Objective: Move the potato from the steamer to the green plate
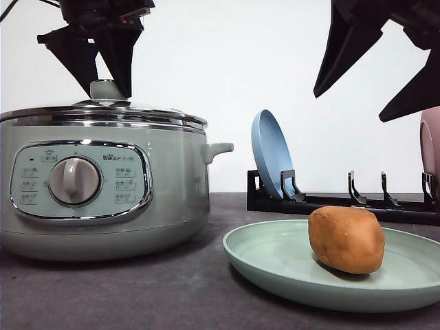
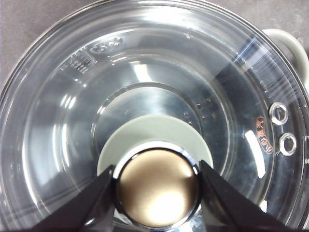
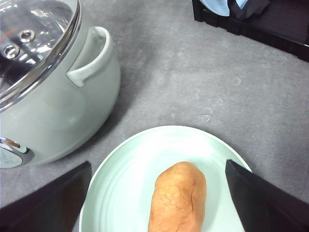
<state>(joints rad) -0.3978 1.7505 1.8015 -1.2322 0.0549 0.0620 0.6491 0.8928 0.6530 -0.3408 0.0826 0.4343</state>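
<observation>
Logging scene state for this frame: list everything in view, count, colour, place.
potato: 1, orange-brown, lying on the green plate
green plate: 1, pale mint green, front right on the table
steamer: 1, pale sage green with chrome rim, left on the table
glass lid: 1, clear, closed on the steamer
lid knob: 1, green base with shiny top, centre of the lid
blue plate: 1, blue, upright in the rack
pink plate: 1, pink, right frame edge
rack: 1, black, behind the green plate
table: 1, dark grey
left gripper: black, fingers either side of the lid knob
right gripper: black, open above the potato
</observation>
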